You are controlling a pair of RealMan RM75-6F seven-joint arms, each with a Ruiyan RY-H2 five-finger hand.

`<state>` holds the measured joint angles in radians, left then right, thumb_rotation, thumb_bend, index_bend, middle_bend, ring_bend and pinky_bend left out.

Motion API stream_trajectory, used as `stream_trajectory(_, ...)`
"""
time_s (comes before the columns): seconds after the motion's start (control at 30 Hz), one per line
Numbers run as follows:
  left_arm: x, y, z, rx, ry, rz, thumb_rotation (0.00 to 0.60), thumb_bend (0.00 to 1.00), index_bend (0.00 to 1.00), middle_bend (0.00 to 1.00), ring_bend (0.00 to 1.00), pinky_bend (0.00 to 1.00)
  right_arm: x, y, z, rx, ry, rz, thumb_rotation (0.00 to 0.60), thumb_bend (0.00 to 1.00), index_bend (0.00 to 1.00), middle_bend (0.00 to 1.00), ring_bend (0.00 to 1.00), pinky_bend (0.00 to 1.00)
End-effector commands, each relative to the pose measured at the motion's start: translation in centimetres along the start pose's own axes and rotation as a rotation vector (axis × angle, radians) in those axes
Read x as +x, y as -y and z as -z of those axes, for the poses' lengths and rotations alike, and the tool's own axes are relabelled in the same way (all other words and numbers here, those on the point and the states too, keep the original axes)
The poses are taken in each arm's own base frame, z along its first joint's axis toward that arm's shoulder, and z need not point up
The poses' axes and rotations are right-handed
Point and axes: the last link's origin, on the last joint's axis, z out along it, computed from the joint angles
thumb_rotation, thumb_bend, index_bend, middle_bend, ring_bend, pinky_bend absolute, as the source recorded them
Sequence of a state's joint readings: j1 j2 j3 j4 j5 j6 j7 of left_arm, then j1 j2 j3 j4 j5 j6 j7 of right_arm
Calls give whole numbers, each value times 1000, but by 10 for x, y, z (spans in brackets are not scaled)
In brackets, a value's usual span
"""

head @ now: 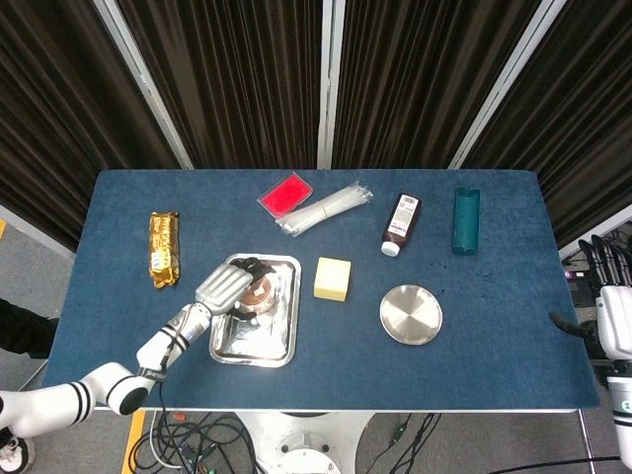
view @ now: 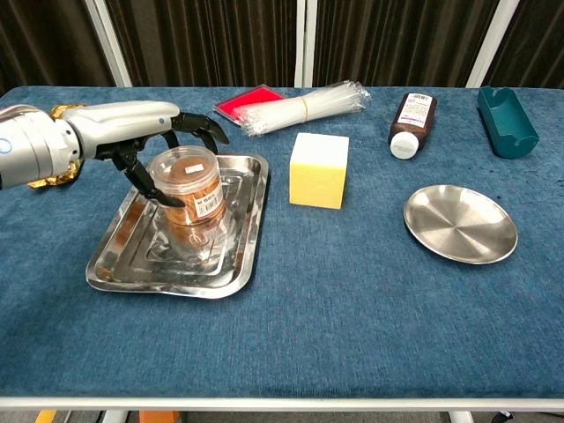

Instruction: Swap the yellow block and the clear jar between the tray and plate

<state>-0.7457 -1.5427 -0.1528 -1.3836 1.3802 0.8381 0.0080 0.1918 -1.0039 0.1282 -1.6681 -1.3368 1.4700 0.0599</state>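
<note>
Left hand (view: 141, 132) cups the clear plastic jar (view: 187, 207), upright in the rectangular steel tray (view: 231, 266), thumb touching its side; firm grip cannot be told. Yellow foam block (view: 318, 169) on blue table, between tray and round steel plate (view: 460, 224). Right hand (head: 614, 321) open at the table edge.

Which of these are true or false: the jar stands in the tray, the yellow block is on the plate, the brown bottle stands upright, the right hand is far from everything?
The clear jar stands in the tray: true.
The yellow block is on the plate: false, it sits on the table between tray and plate; the plate holds nothing.
The brown bottle stands upright: false, it lies on its side.
The right hand is off at the table's edge, touching nothing: true.
The left hand is at the jar: true, with fingers around its top.
</note>
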Motion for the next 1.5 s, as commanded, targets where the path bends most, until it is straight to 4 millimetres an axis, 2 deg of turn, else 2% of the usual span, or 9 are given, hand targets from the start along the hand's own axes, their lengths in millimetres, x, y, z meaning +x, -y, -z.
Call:
stream_trajectory(0.03, -1, -2, -3, -9, -22, -3, 600, 208, 261, 306, 229, 413, -2, -1, 2, -2, 8, 1, 600, 0, 0, 0, 0, 0)
stream_trajectory(0.23, -1, -8, -7, -26, -45, 4, 600, 250, 320, 373, 289, 470, -9, -4, 8, -17, 29, 1, 600, 0, 0, 0, 0, 0)
stream_trajectory(0.37, 10, -19, -8, -63, -108, 26, 600, 255, 319, 378, 292, 470, -10, -10, 11, -38, 32, 2, 600, 0, 0, 0, 0, 0)
stream_trajectory(0.43, 16, -30, -10, -97, -121, 37, 600, 256, 319, 380, 293, 469, -8, -12, 12, -46, 29, 0, 600, 0, 0, 0, 0, 0)
stream_trajectory(0.57, 22, -63, -14, -198, -111, 22, 600, 255, 320, 381, 293, 469, -3, -18, 11, -61, 14, -3, 600, 0, 0, 0, 0, 0)
stream_trajectory(0.77, 11, -104, -14, -287, -32, 20, 600, 255, 321, 381, 293, 468, 1, -24, 12, -69, 3, -10, 600, 0, 0, 0, 0, 0)
stream_trajectory(1.07, -7, -148, -27, -356, -17, 30, 600, 255, 322, 381, 293, 466, -4, -31, 13, -83, 13, -24, 600, 0, 0, 0, 0, 0)
stream_trajectory(1.23, -17, -158, -36, -368, -5, 10, 600, 256, 321, 380, 293, 467, -4, -34, 14, -86, 12, -25, 600, 0, 0, 0, 0, 0)
stream_trajectory(1.5, -29, -152, -41, -347, 23, -15, 600, 252, 289, 347, 275, 459, -4, -39, 15, -94, 13, -28, 600, 0, 0, 0, 0, 0)
